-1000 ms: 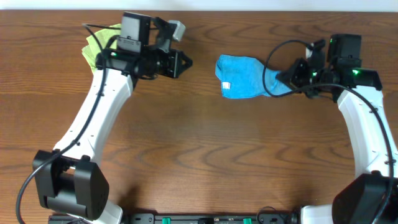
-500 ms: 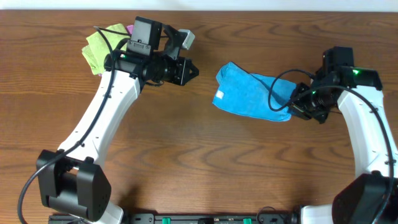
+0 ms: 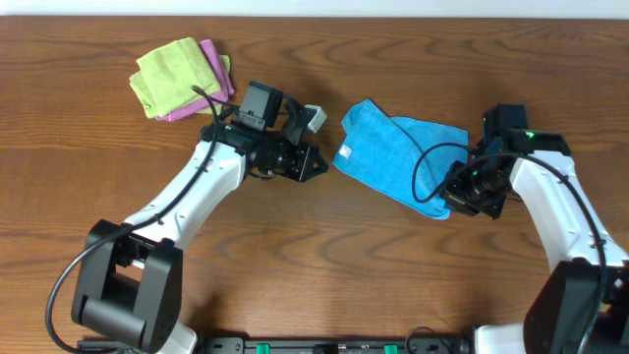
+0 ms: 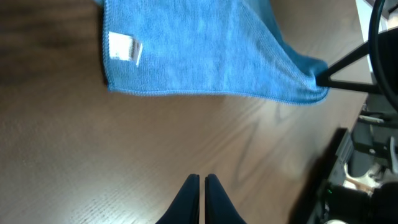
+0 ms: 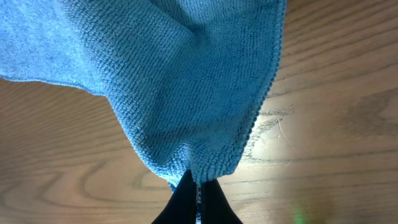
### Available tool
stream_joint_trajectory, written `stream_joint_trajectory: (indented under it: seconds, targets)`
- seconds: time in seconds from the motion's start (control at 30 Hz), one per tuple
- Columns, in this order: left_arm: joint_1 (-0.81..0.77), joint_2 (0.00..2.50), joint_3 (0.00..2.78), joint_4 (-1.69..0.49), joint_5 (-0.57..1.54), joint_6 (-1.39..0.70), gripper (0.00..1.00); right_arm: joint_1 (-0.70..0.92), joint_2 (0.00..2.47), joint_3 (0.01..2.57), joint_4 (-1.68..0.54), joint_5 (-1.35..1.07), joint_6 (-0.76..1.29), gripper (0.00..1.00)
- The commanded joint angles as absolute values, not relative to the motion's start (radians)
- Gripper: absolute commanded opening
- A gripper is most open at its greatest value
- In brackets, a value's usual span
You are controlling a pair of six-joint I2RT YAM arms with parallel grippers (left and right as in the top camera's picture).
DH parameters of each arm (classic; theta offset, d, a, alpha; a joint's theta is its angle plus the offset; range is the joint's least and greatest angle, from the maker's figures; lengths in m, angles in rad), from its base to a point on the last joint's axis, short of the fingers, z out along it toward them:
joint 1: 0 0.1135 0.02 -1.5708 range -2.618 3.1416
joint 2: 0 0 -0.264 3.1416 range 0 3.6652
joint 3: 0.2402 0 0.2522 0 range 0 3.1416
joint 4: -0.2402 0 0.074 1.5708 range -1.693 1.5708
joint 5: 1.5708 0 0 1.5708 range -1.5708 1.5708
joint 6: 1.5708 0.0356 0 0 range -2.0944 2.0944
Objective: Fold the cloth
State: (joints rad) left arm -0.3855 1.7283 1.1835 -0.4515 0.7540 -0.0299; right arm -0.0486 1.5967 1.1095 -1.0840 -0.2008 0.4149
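The bright blue cloth (image 3: 398, 157) lies crumpled on the wooden table at centre right, its small white tag (image 3: 345, 152) at the left edge. My right gripper (image 3: 444, 204) is shut on the cloth's lower right corner, and in the right wrist view the blue weave (image 5: 186, 81) bunches into the closed tips (image 5: 198, 177). My left gripper (image 3: 320, 165) is shut and empty, just left of the tagged edge. Seen from the left wrist, the cloth (image 4: 199, 46) and its tag (image 4: 123, 48) lie ahead of the closed tips (image 4: 202, 178), with bare table between.
A lime-green cloth (image 3: 172, 74) lies folded on a pink-purple cloth (image 3: 214, 69) at the back left of the table (image 3: 324, 265). A black cable (image 3: 425, 167) from the right arm loops over the blue cloth.
The right gripper has dragged the blue cloth's corner toward the front, stretching the cloth diagonally. The left arm has swung away from the green cloth to the blue cloth's left edge.
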Motion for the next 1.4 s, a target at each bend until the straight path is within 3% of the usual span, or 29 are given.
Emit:
stream_joint_trajectory:
  seconds: [0.0,0.03,0.07,0.13,0.23,0.6,0.87,1.37]
  targets:
    - [-0.385,1.739,1.158,-0.379,0.730,-0.037,0.06,-0.033,1.597,1.104,-1.078,-0.195,0.387,0.02]
    - [-0.385,1.746,1.155,-0.355,0.735,-0.038,0.06,-0.031,1.597,1.104,-1.076,-0.196,0.387,0.02]
    - [-0.386,1.759,1.155,-0.339,0.737,-0.038,0.12,-0.027,1.597,1.104,-1.073,-0.196,0.386,0.01]
    - [-0.386,1.797,1.155,-0.323,0.768,-0.042,0.44,-0.017,1.597,1.104,-1.065,-0.204,0.374,0.02]
    - [-0.380,1.858,1.155,-0.295,0.828,-0.042,0.68,-0.003,1.597,1.104,-1.057,-0.211,0.360,0.02]
    - [-0.325,1.977,1.156,-0.134,0.870,-0.047,0.70,0.001,1.597,1.104,-1.050,-0.215,0.296,0.02]
    - [-0.293,2.037,1.165,-0.023,0.947,-0.038,0.89,0.001,1.597,1.104,-1.047,-0.242,0.238,0.01]
    - [-0.293,2.218,1.294,0.060,1.031,-0.009,0.90,0.001,1.597,1.104,-1.050,-0.244,0.211,0.02]
